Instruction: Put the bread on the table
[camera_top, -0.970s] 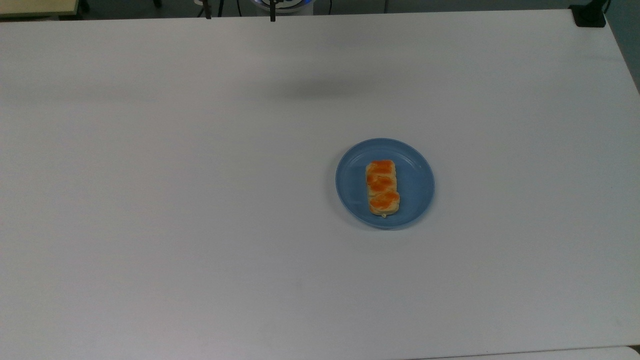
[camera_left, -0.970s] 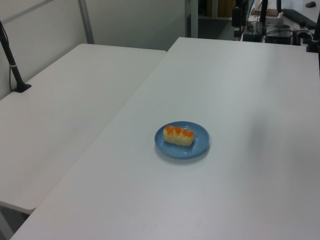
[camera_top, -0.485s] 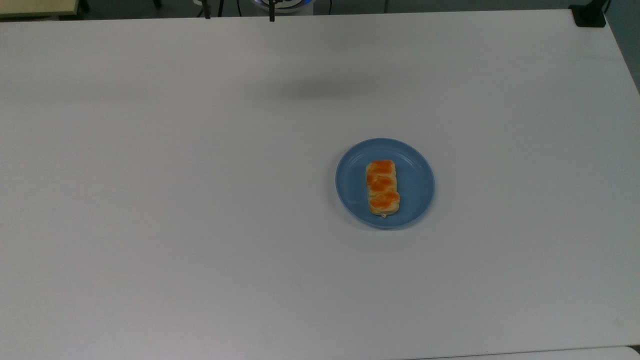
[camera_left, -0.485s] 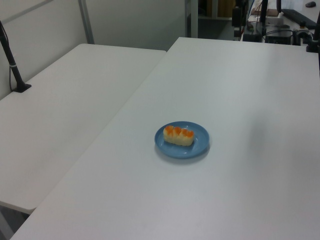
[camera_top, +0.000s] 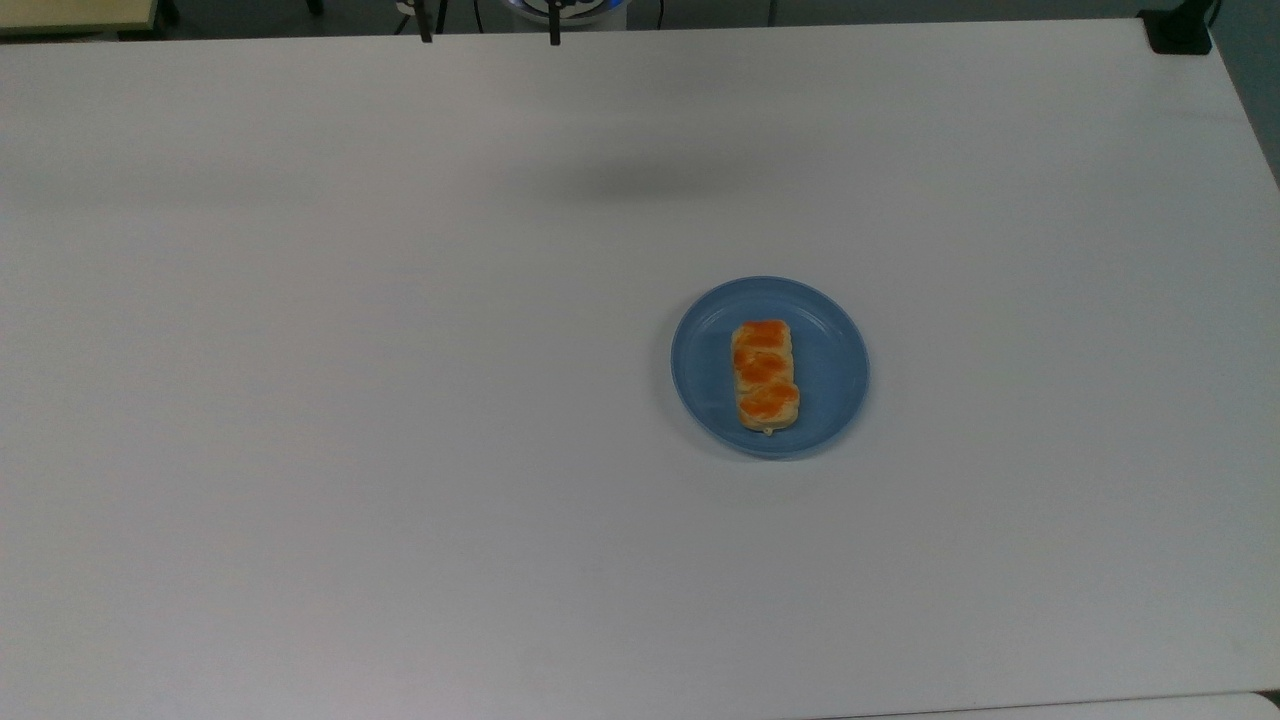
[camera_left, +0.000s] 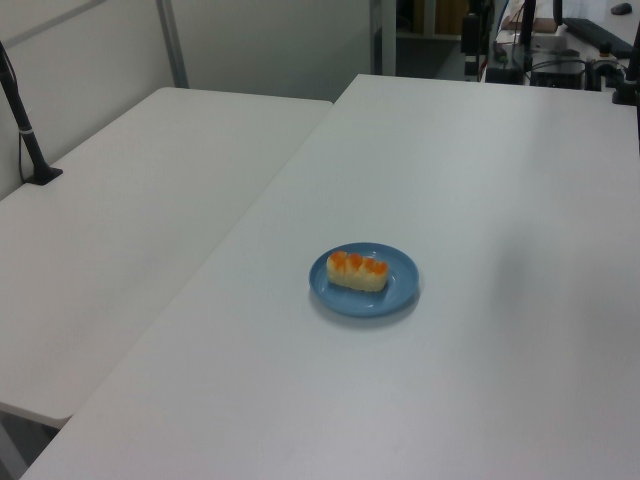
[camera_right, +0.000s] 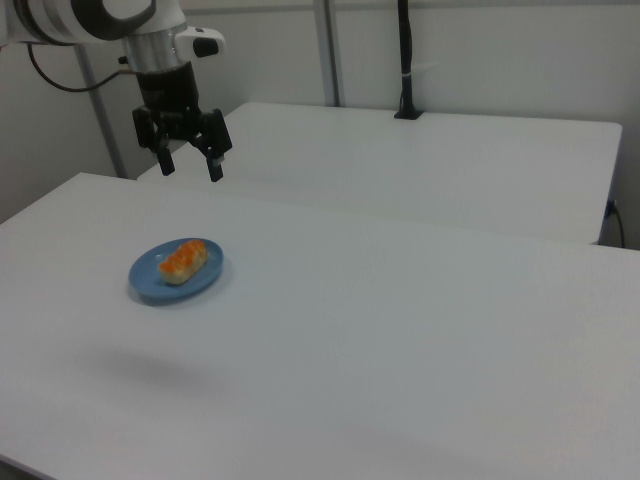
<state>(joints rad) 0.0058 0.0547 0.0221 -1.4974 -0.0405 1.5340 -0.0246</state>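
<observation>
The bread (camera_top: 766, 375) (camera_left: 357, 271) (camera_right: 183, 260), a pale-tan bun with orange glazed patches, lies on a round blue plate (camera_top: 700, 340) (camera_left: 402, 290) (camera_right: 148, 280). The plate rests on the white table (camera_top: 400, 400) (camera_left: 480, 180) (camera_right: 400, 330). In the right view my gripper (camera_right: 190, 170) hangs open, high above the table and beyond the plate, with nothing between its fingers. In the top view its two dark fingertips (camera_top: 425, 30) poke in at the upper edge, far from the bread.
A second white table (camera_left: 130, 200) (camera_right: 420, 150) adjoins this one. A black clamped post (camera_left: 25, 130) (camera_right: 405, 60) stands on it. Another black clamp (camera_top: 1180, 30) grips the table's corner at the top view's upper right. A soft arm shadow (camera_top: 640, 180) lies on the table.
In the top view the gripper's fingertips have shifted slightly to the right along the upper edge. The bread and plate have not moved.
</observation>
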